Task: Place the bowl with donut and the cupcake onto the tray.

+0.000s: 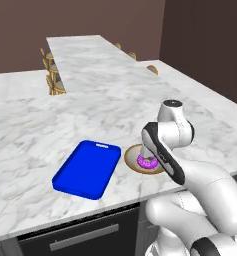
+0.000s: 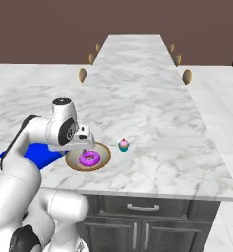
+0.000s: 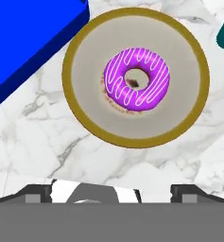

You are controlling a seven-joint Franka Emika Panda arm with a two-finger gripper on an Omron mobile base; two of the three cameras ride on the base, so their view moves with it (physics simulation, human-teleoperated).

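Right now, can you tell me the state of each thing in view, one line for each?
Shallow tan bowl with brown rim: upright on the marble counter, beside the tray, not held.
Purple-iced ring donut: lying flat inside the bowl.
Small cupcake, pink top, green wrapper: upright on the counter, apart from the bowl.
Flat blue rectangular tray: nothing on it.
Gripper: open above the bowl, holding nothing.

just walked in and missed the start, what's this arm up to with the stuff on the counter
The white arm hangs over the bowl on the marble counter, its gripper open and holding nothing. The purple-iced donut sits inside the bowl. The blue tray lies just beside the bowl with nothing on it. The small cupcake stands on the counter on the bowl's other side. Neither item is on the tray yet; the bowl looks like the arm's first target.
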